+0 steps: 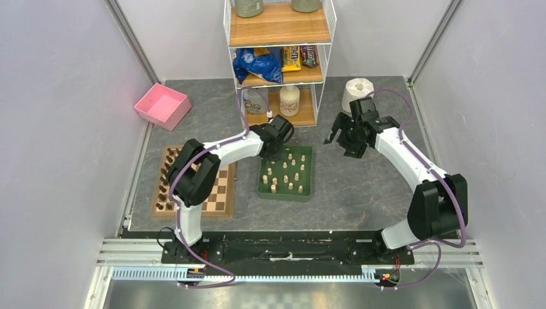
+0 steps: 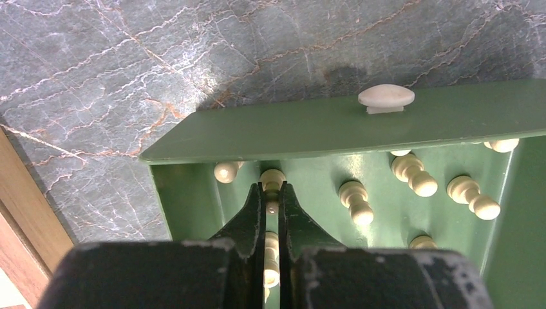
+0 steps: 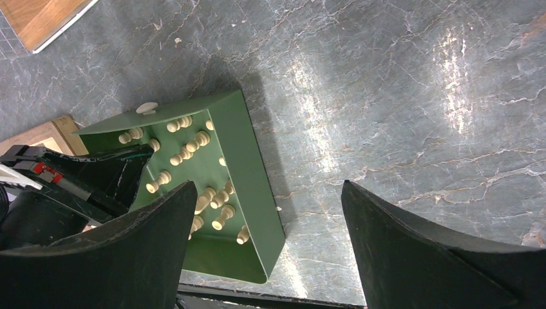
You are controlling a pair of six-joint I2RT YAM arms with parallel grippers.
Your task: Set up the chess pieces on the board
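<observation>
dark pieces (image 1: 166, 177) already lined along the board's (image 1: 222, 190) left edge. cream pieces (image 1: 288, 170) not set yet, all in green tray (image 1: 285, 196) mid-table. left gripper (image 2: 272, 193) pinched on one cream piece (image 2: 272, 180) at tray's far-left corner. right gripper (image 3: 268, 187) jaws wide, empty, above table right of tray.

The desk (image 1: 360, 187) has a dark grey top with thin pale veins, like stone. Near its middle lies a green tray (image 1: 284, 197). To the left of the tray, near it but apart, the wooden chessboard (image 1: 222, 193) lies flat. Behind the tray and far to the left stands a pink box (image 1: 169, 119). Directly behind the tray stands a white wire shelf rack (image 1: 277, 26). Behind the tray to the right stands a roll of white paper (image 1: 356, 90).
</observation>
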